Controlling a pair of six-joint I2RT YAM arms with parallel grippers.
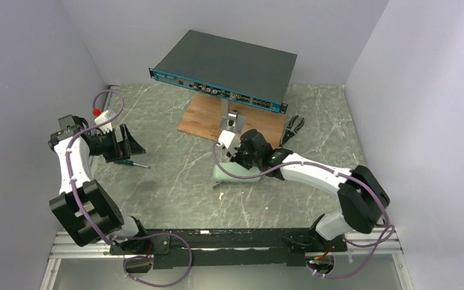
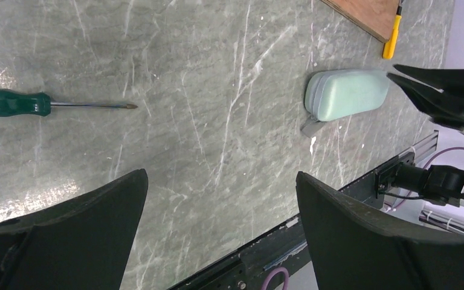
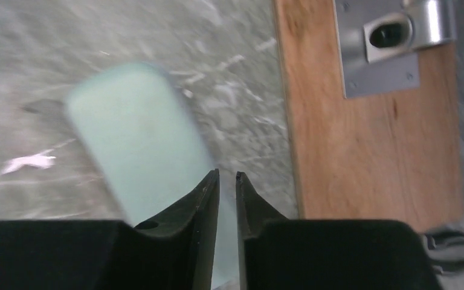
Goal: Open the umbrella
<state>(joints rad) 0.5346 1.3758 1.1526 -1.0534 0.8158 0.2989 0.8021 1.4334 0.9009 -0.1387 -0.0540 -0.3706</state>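
Umbrella: not visible in any view. The only candidate is the closed pale green case (image 1: 232,174) lying flat on the tabletop (image 1: 175,181). My guess is that the umbrella is inside, but nothing shows it.

Right hand (image 3: 226,174): poised directly over the case, fingertips pointing down at its nearer end. The jaws are narrowly apart, a thin slit only, with nothing in it. The wrist view is smeared, so contact with the case cannot be confirmed.

Left hand (image 2: 220,175): spread wide, empty, well apart from the case, which lies ahead of it and off to one side.

Step in hand (judgement): get the case open.
- The slit is far too narrow to span the case, so widen before descending.
- Alternatively, go for the grey tab (image 2: 311,125) at the end of the case farthest from the right hand.
- The case looks smooth and rounded and will likely skid on the stone, so the left hand should pin it.

Surroundings:
- A green-handled screwdriver (image 2: 9,103) lies just ahead of the left hand.
- A wooden board (image 3: 368,151) with a metal bracket (image 3: 386,42) sits close beside the right hand, on the side away from the tab.
- A rack unit (image 1: 229,63) is raised above the board, limiting lift room on that side.
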